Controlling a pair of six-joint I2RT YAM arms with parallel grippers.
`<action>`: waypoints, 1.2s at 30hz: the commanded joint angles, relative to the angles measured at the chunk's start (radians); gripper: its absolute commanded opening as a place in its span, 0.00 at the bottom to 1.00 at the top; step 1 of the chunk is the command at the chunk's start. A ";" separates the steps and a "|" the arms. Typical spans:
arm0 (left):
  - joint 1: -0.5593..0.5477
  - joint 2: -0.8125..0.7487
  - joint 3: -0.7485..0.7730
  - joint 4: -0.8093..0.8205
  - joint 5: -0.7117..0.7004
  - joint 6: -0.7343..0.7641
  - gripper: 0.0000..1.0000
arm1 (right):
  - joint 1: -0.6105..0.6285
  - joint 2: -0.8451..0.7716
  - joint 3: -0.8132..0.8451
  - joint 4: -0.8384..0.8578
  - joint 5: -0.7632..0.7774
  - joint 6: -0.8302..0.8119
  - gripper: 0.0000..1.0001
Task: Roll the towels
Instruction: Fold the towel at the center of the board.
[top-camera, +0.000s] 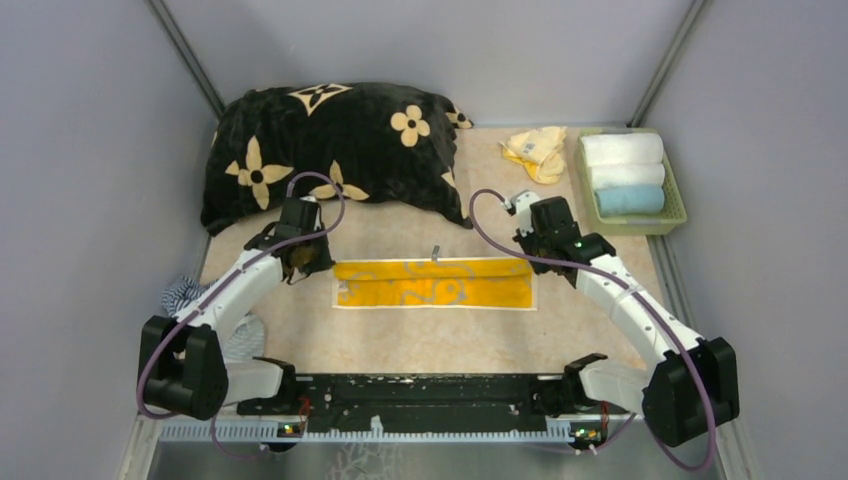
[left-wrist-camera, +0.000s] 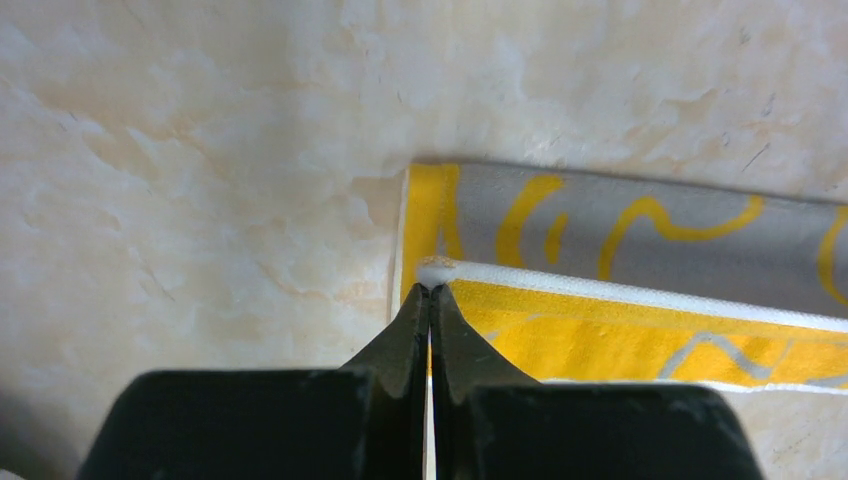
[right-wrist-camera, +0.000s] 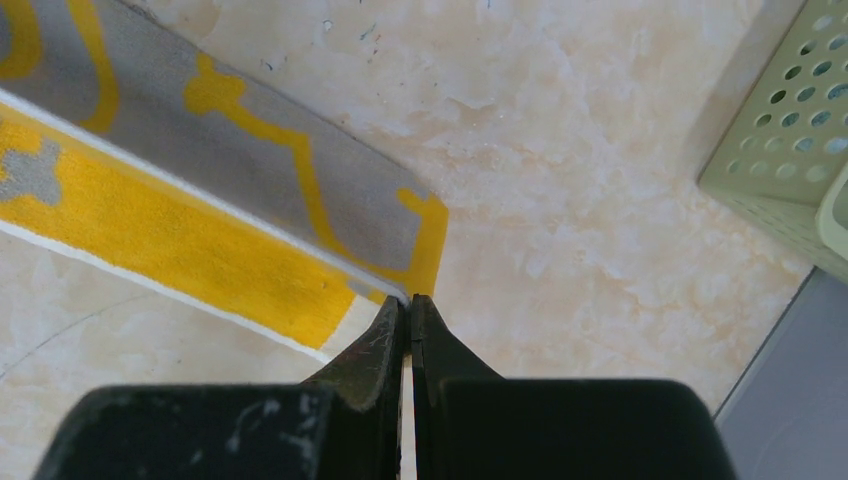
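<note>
At its fingertips, the left gripper (left-wrist-camera: 431, 292) was clamped on the white hem corner of the grey-and-yellow towel (top-camera: 435, 284), which was being folded lengthwise on the table (top-camera: 400, 340); the right gripper (right-wrist-camera: 408, 302) was closed at the opposite corner.

The grey-and-yellow towel (top-camera: 435, 284) is mid-counter (top-camera: 400, 340), its far edge held up by both grippers, partway through being folded lengthwise into a long, narrow strip running left to right. The lifted edge is hemmed white, and the back of the raised part is grey with yellow squiggles. The yellow towel (top-camera: 536, 152) sits crumpled far right, just beside the basket (top-camera: 678, 195). The blue towel (top-camera: 630, 200) lies rolled inside it, with two white rolls (top-camera: 622, 150) beyond.
</note>
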 joint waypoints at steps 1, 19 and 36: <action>0.011 0.004 -0.055 -0.045 0.039 -0.085 0.00 | 0.024 0.028 -0.004 0.020 0.061 -0.070 0.00; 0.011 -0.086 -0.105 -0.098 0.051 -0.187 0.42 | 0.125 0.084 0.037 -0.110 0.026 -0.140 0.27; 0.011 -0.239 -0.031 -0.147 0.075 -0.167 0.61 | 0.125 -0.078 0.193 -0.158 -0.057 0.077 0.40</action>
